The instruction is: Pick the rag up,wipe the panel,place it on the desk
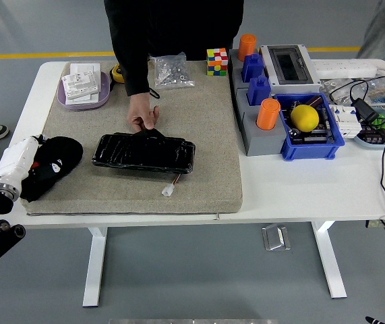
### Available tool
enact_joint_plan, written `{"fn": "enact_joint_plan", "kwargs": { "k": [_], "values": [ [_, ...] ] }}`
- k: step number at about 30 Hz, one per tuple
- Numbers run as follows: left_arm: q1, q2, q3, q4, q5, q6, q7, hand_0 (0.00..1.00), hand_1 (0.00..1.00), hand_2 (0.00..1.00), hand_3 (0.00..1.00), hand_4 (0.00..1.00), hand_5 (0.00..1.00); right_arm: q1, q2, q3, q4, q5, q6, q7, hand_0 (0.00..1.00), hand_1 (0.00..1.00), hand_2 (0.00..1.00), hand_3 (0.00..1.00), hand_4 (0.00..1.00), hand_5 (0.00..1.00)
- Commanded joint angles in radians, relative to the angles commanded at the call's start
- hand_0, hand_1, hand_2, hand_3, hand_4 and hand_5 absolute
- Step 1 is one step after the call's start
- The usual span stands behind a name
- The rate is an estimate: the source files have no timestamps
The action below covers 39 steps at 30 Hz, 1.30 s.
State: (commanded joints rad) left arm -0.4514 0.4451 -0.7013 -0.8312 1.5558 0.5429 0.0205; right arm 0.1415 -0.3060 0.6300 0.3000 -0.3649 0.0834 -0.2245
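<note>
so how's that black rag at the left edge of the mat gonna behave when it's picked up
The black rag lies in a soft rumpled heap on the mat, so it will probably droop and fold rather than hold its shape. It looks like thin cloth, likely light. Cloth against the mat's rough-looking surface may drag and bunch rather than slide when pushed.

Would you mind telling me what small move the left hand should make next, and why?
Probably close the left hand on the black rag and lift it slightly. The hand lies at the rag on the mat's left end, though its grip cannot be made out. The glossy black panel sits to the right, unwiped, with a person's hand touching its far edge.
</note>
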Motion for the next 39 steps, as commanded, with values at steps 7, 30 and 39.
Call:
{"fn": "enact_joint_plan", "kwargs": {
  "k": [7, 30, 39],
  "values": [
    [0.001, 0.003, 0.001, -0.003, 0.007, -0.002, -0.001, 0.265, 0.194, 0.537, 0.482, 0.343, 0.002, 0.001, -0.001, 0.0, 0.0, 0.0, 0.0, 0.0, 0.778, 0.664, 0.716, 0.642, 0.998, 0.554],
    [-0.054, 0.013, -0.049, -0.093, 0.082, -0.02, 0.062, 0.259, 0.187, 0.534, 0.482, 0.311, 0.002, 0.006, -0.001, -0.005, -0.003, 0.003, 0.001, 0.0, 0.78, 0.664, 0.716, 0.641, 0.998, 0.553],
    [-0.09, -0.015, -0.016, -0.114, 0.105, -0.024, 0.093, 0.256, 0.184, 0.534, 0.482, 0.306, 0.002, 0.003, -0.004, -0.014, -0.008, 0.007, 0.003, 0.0, 0.78, 0.664, 0.715, 0.64, 0.998, 0.553]
  ]
}}
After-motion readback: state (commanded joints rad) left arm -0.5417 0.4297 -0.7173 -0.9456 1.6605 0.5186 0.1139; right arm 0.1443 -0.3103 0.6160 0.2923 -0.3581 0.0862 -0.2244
